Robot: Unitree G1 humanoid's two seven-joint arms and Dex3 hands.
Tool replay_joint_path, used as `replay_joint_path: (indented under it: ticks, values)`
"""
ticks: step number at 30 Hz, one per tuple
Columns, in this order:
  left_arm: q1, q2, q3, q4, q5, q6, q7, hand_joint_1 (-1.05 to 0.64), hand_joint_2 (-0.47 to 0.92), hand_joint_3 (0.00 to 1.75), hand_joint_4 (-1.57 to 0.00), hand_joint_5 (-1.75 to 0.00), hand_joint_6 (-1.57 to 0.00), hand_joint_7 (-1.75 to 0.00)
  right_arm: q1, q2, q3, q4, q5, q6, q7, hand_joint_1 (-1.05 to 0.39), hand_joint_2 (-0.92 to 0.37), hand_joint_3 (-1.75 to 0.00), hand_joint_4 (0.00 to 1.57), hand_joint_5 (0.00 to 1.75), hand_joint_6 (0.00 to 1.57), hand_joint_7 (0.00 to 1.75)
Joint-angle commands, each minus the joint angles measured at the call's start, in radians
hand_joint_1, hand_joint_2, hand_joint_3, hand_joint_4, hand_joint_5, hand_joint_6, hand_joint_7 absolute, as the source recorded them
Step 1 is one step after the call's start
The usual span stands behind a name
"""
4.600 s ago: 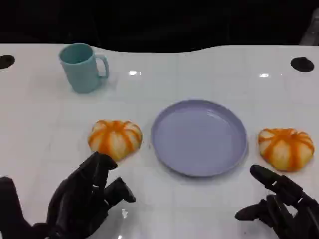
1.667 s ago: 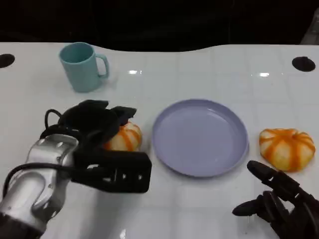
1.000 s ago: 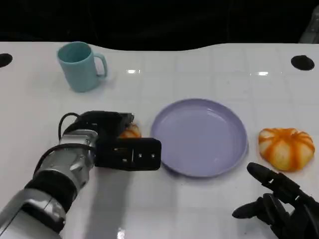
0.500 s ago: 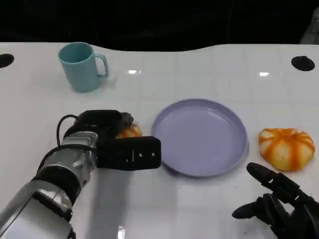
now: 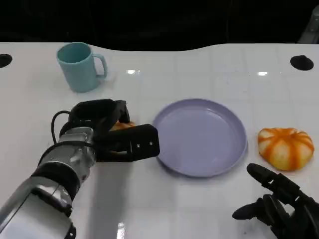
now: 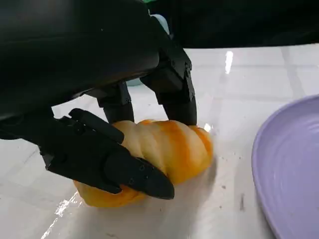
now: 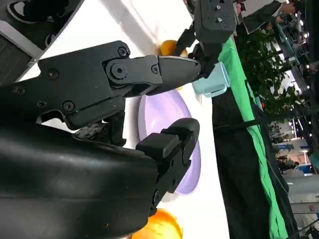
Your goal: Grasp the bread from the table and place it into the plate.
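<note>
Head view: left hand (image 5: 107, 130) covers the orange-striped round bread bun (image 5: 121, 126) on the white bench (image 5: 199, 74), just beside the lilac round plate (image 5: 199, 135); right hand (image 5: 279, 204) at the bench's near right corner, fingers spread, holding nothing, near a second orange-striped bun (image 5: 285, 148). Left wrist view: black fingers (image 6: 169, 89) clasp the bun (image 6: 164, 149), which rests on the bench near the plate (image 6: 289, 169). Right wrist view: right hand fingers (image 7: 149, 74) apart, plate (image 7: 164, 114) beyond them.

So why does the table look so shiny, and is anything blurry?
Head view: the white table mirrors overhead lamps as small bright glints, and the far background is black. Left wrist view: a glare streak lies on the table beyond the bread, which looks sharp. Right wrist view: the right hand looms close, darkly.
</note>
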State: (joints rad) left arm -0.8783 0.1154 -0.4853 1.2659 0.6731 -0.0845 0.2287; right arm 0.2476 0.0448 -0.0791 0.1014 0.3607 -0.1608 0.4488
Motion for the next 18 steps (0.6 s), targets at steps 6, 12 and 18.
replay_joint_path:
  ticks: [6, 12, 18]
  values:
    - [0.002, 0.003, 0.164, -0.038, -0.178, -0.071, 0.086, -0.15, 0.7, 0.78, -0.81, -1.75, -0.6, -1.75, 0.005, -0.013, -0.01, -0.007, 0.013, -0.003, 0.004, -0.73, -0.92, -0.32, 0.72, 1.08, 1.02, 0.18]
    - [-0.021, -0.005, 0.18, -0.099, -0.205, -0.146, 0.073, -0.17, 0.55, 1.14, -0.85, -1.75, -0.68, -1.75, 0.002, -0.017, -0.013, -0.001, 0.009, -0.002, 0.001, -0.74, -0.92, -0.32, 0.73, 1.08, 1.02, 0.17]
    - [-0.043, -0.018, 0.137, -0.15, -0.185, -0.239, 0.037, -0.13, 0.51, 1.2, -0.85, -1.75, -0.68, -1.75, -0.002, -0.019, -0.018, 0.006, 0.01, -0.008, 0.006, -0.75, -0.92, -0.31, 0.73, 1.09, 1.02, 0.18]
